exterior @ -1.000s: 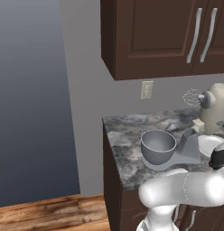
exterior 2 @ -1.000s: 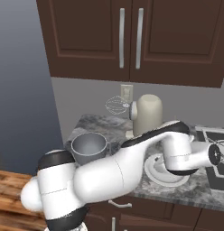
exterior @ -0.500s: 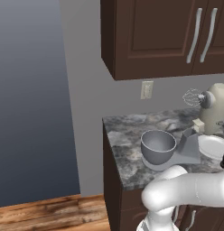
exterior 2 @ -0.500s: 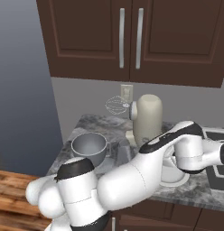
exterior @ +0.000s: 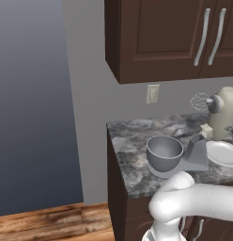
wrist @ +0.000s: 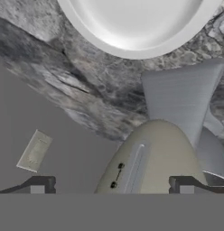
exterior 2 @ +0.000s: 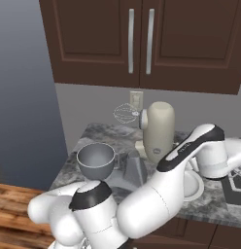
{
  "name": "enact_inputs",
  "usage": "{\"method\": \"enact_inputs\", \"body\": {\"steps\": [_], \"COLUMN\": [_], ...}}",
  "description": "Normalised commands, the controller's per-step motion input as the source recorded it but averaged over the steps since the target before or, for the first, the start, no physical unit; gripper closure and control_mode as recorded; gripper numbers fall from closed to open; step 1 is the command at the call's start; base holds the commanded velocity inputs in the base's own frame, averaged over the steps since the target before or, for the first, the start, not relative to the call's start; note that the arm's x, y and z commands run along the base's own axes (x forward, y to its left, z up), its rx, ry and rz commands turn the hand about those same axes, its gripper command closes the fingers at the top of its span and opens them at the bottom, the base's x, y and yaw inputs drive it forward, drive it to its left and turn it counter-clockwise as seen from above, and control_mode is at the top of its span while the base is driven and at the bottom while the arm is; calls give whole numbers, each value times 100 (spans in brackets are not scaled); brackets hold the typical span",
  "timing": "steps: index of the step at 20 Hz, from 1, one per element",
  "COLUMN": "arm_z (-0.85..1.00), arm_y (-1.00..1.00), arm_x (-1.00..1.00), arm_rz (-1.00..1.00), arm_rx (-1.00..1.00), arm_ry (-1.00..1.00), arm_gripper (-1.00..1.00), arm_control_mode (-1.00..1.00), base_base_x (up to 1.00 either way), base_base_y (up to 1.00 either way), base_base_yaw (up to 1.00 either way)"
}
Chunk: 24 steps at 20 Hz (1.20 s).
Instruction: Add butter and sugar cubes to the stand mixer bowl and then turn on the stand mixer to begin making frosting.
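The fingers [wrist: 40, 184] are seen spread wide and released, with nothing between them, as the hand is held over the cream head of the mixer [wrist: 145, 158], looking down past it at the white plate [wrist: 136, 27] and the speckled tabletop [wrist: 64, 76]. The bowl [exterior: 164, 153] is left standing apart from the hand, on the far end of the mixer's flat grey base [exterior: 197, 155], toward the tabletop's left end, and looks empty. A small pale block [exterior: 206, 130] is seen just beside the mixer's foot; it may be the butter, though that cannot be told for sure, and no sugar cubes can be made out. The step in hand is judged to be the pushing of the raised mixer head down over the bowl. It would be done well if the fingers were kept open, brought against the mixer's raised head, and pushed until it was tilted down over the bowl. Compared with a second ago, the white arm [exterior 2: 156, 194] has been swung further right, its dark wrist carried out of the left base view, while bowl, mixer and plate are left where they stood.
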Motion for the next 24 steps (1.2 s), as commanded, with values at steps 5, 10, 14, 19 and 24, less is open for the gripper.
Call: {"method": "enact_inputs", "body": {"steps": [5,10,14,19,24], "arm_z": [2,0,0,22,52], "arm_y": [30,39,48,54,57], "arm_x": [0,2,5,0,1], "arm_rz": [0,2,4,2,0], "arm_rx": [0,1,1,0,0], "arm_ry": [1,1,0,0,0], "arm_gripper": [-100,-100,-100,-100,-100], "arm_control_mode": [-100,-100,-100,-100,-100], "base_base_x": [0,0,0,0,0], "base_base_y": [0,0,0,0,0], "base_base_yaw": [0,0,0,0,0]}}
